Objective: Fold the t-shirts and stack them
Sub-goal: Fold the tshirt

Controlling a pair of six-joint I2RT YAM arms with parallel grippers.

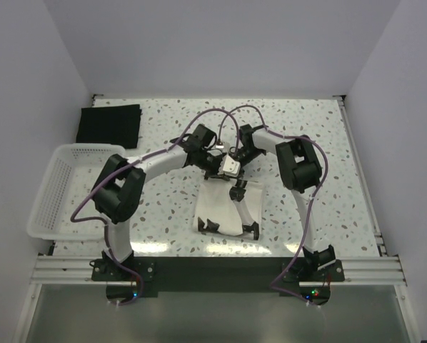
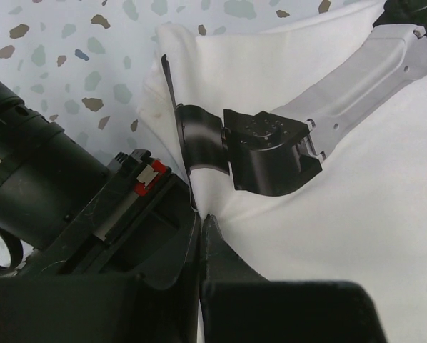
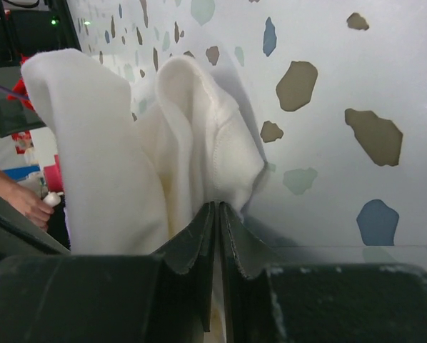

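Closest in the left wrist view, the left gripper has its fingers pressed together on a raised fold of the cream t-shirt, smooth and off-white. Right wrist view: the right gripper pinches a bunched, stitched hem of that shirt, jaws nearly touching. From above, it lies partly folded right of the basket; the black t-shirt sits folded flat just beyond the basket's far end
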